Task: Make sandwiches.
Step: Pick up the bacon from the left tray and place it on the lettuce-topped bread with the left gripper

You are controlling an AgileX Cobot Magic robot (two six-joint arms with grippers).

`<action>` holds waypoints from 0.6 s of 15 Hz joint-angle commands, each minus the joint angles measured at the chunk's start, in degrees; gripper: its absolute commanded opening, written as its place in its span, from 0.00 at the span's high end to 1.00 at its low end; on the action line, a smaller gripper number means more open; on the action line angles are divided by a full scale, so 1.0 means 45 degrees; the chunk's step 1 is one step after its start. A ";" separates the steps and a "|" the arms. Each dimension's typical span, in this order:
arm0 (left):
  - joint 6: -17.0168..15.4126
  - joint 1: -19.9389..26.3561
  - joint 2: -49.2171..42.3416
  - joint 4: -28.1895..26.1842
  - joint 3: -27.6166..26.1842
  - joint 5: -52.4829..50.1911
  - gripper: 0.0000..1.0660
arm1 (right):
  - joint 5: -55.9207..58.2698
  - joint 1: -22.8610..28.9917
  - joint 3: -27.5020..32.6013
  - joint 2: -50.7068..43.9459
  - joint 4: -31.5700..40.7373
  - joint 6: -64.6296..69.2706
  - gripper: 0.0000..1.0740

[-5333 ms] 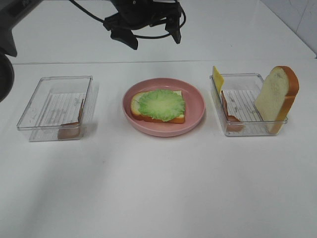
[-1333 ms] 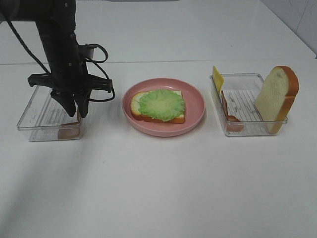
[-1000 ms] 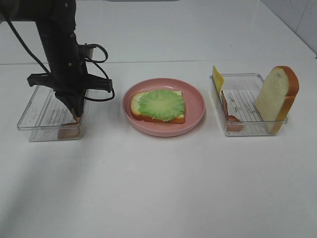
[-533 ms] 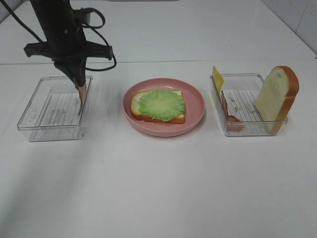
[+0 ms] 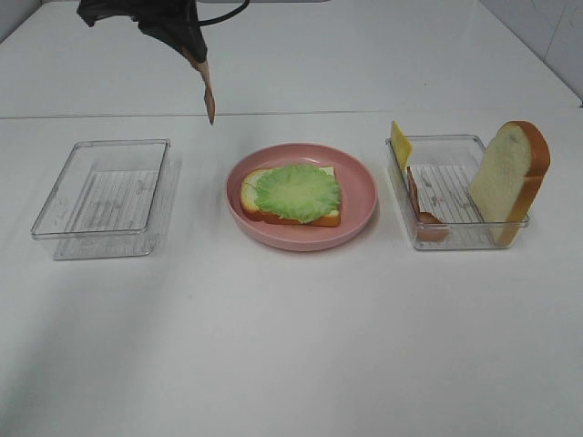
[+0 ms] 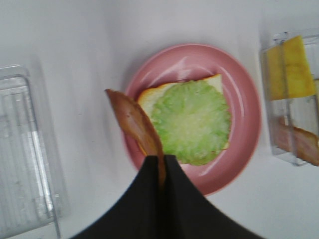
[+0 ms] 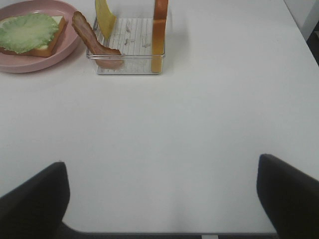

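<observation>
A pink plate (image 5: pixel 360 196) in the middle holds the started sandwich: a bread slice (image 5: pixel 250 196) topped with a green lettuce leaf (image 5: pixel 296 191). High above the table, between the left tray and the plate, my left gripper (image 5: pixel 189 45) is shut on a reddish-brown bacon strip (image 5: pixel 209 91) that hangs down at a slant. In the left wrist view the bacon strip (image 6: pixel 133 121) runs out from the shut left gripper (image 6: pixel 160 167), beside the lettuce leaf (image 6: pixel 192 122). My right gripper (image 7: pixel 160 164) stands open over bare table, with nothing between its fingers.
The clear left tray (image 5: pixel 55 196) holds nothing. The clear right tray (image 5: pixel 455 235) holds a yellow cheese slice (image 5: pixel 400 141), another bacon strip (image 5: pixel 424 217) and an upright bread slice (image 5: pixel 508 177). The right wrist view also shows this tray (image 7: pixel 127 67).
My left gripper closed on the bacon strip in the left tray, lifted it out and carried it up and to the right. The right side has not changed.
</observation>
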 commanded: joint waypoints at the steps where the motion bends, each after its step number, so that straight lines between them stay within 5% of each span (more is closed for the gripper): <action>1: -0.0038 -0.0280 0.0000 -0.1184 -0.0076 -0.0726 1.00 | -0.0051 -0.0051 0.0051 -0.0369 -0.0051 -0.0051 0.08; 9: 0.0815 -0.2024 0.1324 -0.3718 -0.0076 -0.3616 1.00 | -0.0051 -0.0051 0.0051 -0.0369 -0.0051 -0.0051 0.08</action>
